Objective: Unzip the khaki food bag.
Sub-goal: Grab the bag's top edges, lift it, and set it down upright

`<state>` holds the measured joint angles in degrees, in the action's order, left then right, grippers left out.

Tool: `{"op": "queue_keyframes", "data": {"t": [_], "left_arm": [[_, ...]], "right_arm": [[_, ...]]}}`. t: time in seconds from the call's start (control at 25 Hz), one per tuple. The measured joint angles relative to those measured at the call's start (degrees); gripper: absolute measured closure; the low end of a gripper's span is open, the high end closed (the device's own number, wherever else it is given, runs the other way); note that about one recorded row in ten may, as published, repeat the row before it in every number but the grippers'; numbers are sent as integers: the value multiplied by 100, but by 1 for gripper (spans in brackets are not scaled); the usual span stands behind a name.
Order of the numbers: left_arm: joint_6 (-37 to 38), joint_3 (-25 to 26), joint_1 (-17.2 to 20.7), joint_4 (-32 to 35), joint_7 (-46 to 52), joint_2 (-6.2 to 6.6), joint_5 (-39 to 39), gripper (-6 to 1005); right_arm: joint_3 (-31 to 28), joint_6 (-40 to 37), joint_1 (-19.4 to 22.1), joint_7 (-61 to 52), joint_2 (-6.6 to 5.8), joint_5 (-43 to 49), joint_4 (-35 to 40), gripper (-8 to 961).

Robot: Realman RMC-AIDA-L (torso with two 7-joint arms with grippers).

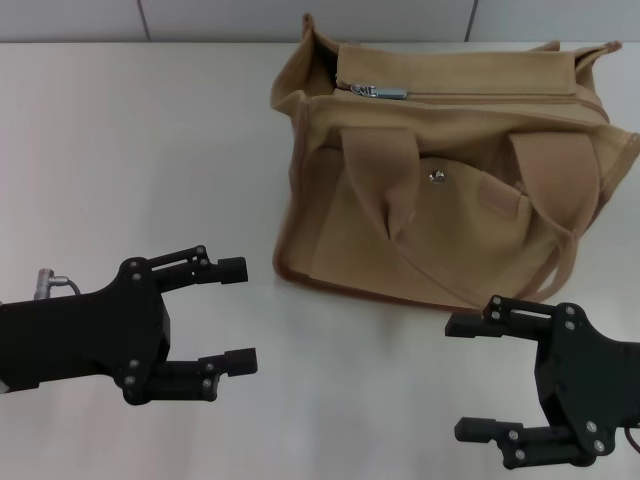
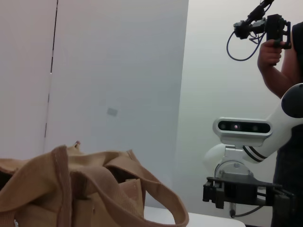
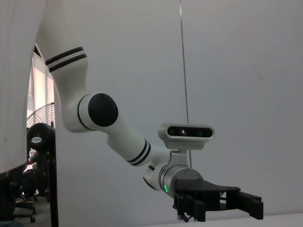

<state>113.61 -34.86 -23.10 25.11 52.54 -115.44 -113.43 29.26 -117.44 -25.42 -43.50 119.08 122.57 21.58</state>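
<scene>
Khaki food bag (image 2: 71, 189), right end effector (image 2: 241, 191) nearby

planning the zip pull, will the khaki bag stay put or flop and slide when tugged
The bag is soft canvas with sagging handles, so its top will probably flex. It sits on a smooth table, so it may slide unless braced. Both grippers, left and right, are open and apart from it.

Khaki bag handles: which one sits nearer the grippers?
The front strap handle, draped over the snap pocket of the khaki food bag. The rear handle lies behind the zipper.
</scene>
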Motion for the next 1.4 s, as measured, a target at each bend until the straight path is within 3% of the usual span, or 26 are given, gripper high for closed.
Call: {"op": "queue_keyframes", "data": {"t": [0.44, 0.52, 0.76, 0.92, 1.12, 1.28, 1.4], "left_arm": [[-290, 26, -45, 10, 6, -78, 41, 166], [-409, 37, -45, 3, 6, -98, 56, 167], [-1338, 181, -196, -167, 5, -315, 187, 168], [-1924, 181, -515, -595, -39, -317, 334, 169], [-2069, 181, -572, -661, -41, -319, 386, 170], [-2784, 170, -755, -1153, -39, -337, 1273, 171], [-2776, 124, -764, -1173, -39, -338, 1308, 172]], "right_arm": [[-165, 60, 13, -59, 2, -31, -12, 183], [-513, 112, 44, -67, 2, -38, -19, 183], [-1443, 280, 167, -175, 1, -41, -86, 183], [-1619, 292, 200, -176, 1, -42, -117, 183], [-1662, 375, 209, -150, 1, -41, -223, 183], [-1662, 520, 213, -142, 1, -41, -281, 183], [-1660, 581, 205, -134, 1, -41, -314, 183]]}}
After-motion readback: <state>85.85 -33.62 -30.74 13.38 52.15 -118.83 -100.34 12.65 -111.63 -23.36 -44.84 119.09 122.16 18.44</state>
